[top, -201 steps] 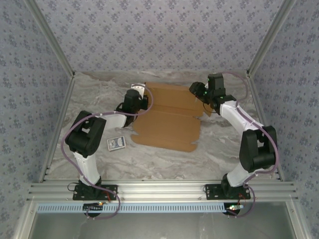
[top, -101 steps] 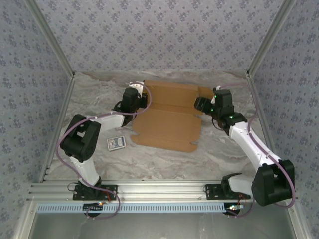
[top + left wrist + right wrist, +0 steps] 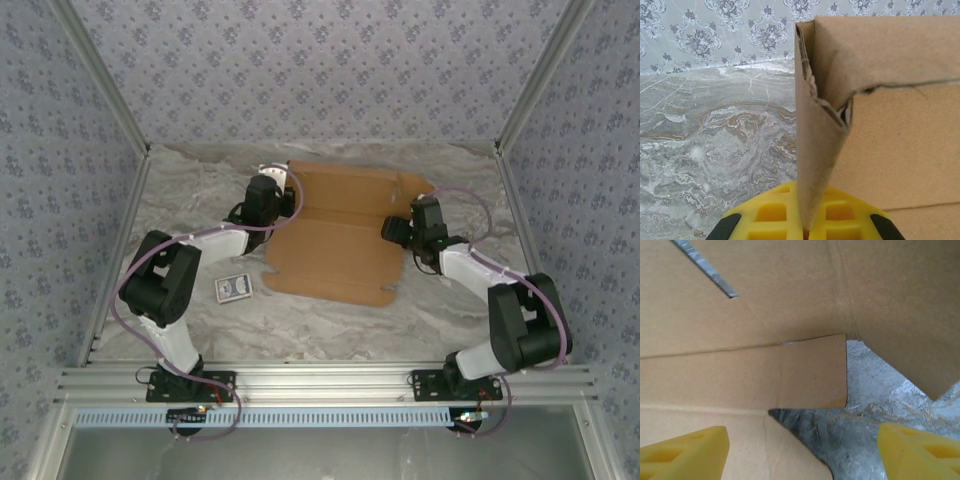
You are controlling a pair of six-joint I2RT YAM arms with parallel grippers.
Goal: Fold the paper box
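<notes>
The paper box [image 3: 340,235] is a brown cardboard sheet lying mostly flat in the middle of the marble table. My left gripper [image 3: 272,192] is at its back left corner. In the left wrist view that gripper [image 3: 811,228] is shut on an upright side flap [image 3: 822,100] of the paper box, pinched between the yellow fingers [image 3: 770,212]. My right gripper [image 3: 394,228] hovers over the sheet's right edge. In the right wrist view it [image 3: 802,452] stands open, its fingers [image 3: 685,450] wide apart above a small tab [image 3: 810,372] and a notch showing the table.
A small blue-and-white card packet [image 3: 234,288] lies on the table left of the sheet's front corner. Patterned walls with aluminium frame posts [image 3: 110,90] close in the back and sides. A rail [image 3: 320,380] runs along the near edge by the arm bases.
My right arm has come down and forward from the back right flap to the sheet's right edge, and its jaws have opened wider. The left gripper has kept its hold on the flap.
</notes>
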